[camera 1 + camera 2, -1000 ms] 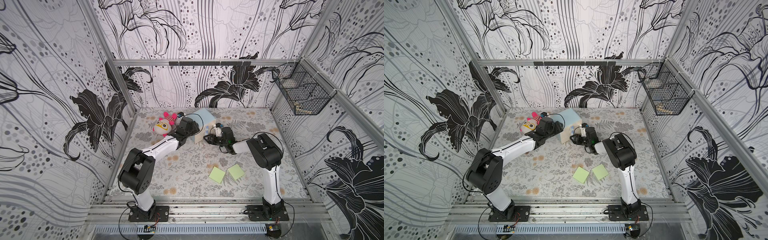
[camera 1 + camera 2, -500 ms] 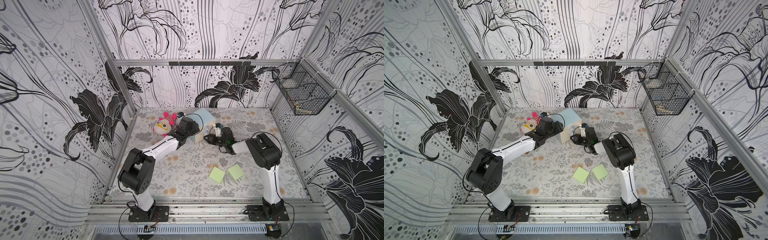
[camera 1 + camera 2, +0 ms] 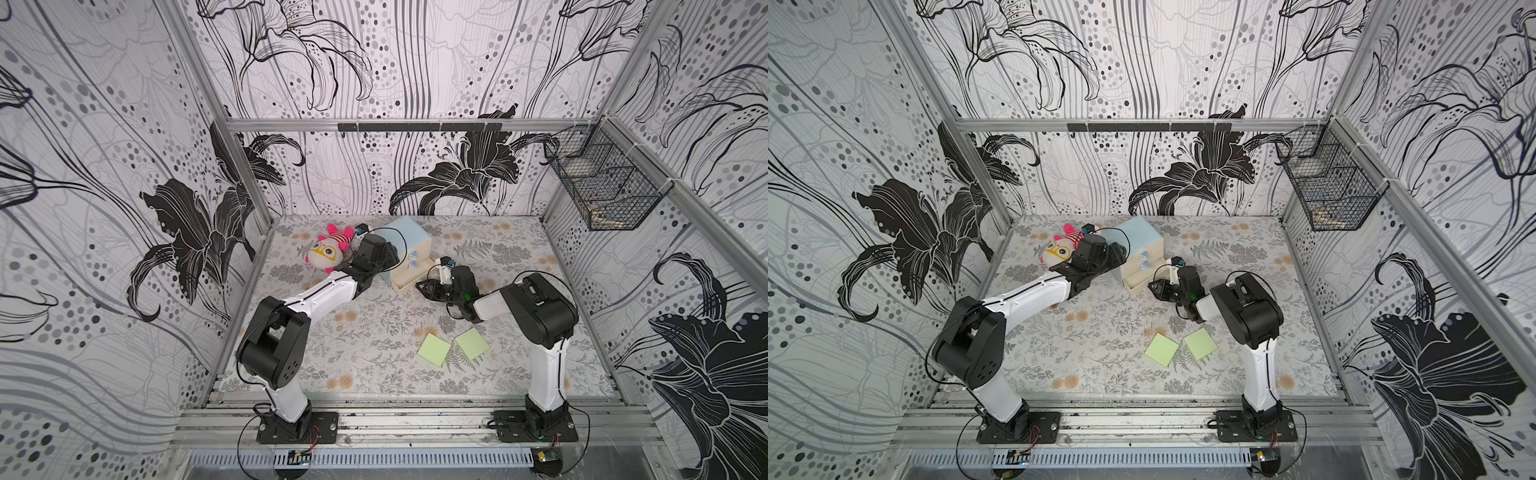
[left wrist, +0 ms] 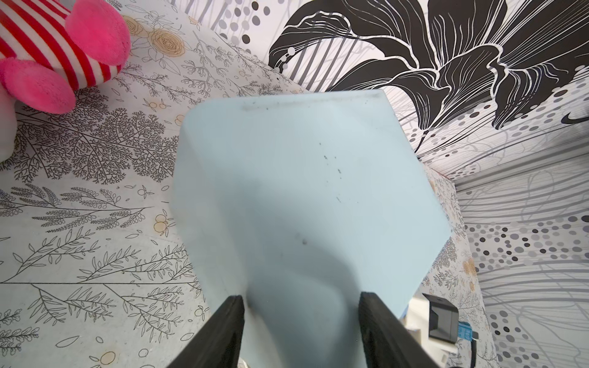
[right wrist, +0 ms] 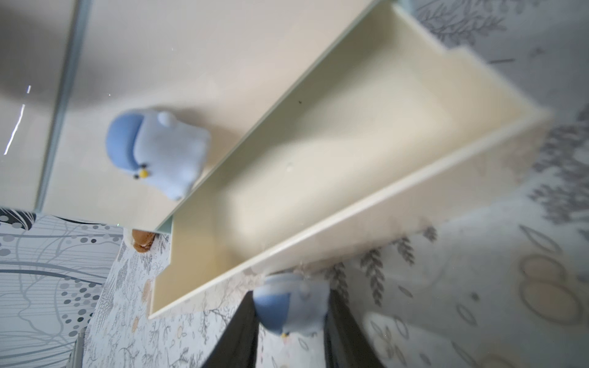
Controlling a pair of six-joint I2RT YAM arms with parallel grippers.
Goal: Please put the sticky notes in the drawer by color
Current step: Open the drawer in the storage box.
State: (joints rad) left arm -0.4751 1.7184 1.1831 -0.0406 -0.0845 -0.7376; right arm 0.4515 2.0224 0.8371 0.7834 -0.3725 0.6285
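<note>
The drawer (image 3: 405,235) (image 3: 1138,235) is a pale-blue chest at the back of the mat. Its bottom cream tray (image 5: 350,143) is pulled out, and what shows of its inside is bare. My right gripper (image 5: 291,310) (image 3: 422,286) is shut on that tray's blue knob (image 5: 291,304). The middle tray's knob (image 5: 156,149) is free. My left gripper (image 4: 301,306) (image 3: 390,255) is open, its fingers spread against the chest's blue wall (image 4: 302,175). Two light green sticky notes (image 3: 433,350) (image 3: 471,343) lie flat side by side, nearer the front, in both top views.
A pink plush toy (image 3: 328,253) (image 4: 57,54) lies just left of the chest, behind my left arm. A black wire basket (image 3: 602,195) hangs on the right wall. Patterned walls close in the mat on three sides.
My right gripper's jaws have narrowed onto the bottom tray's knob. The left arm and the green notes have not moved.
</note>
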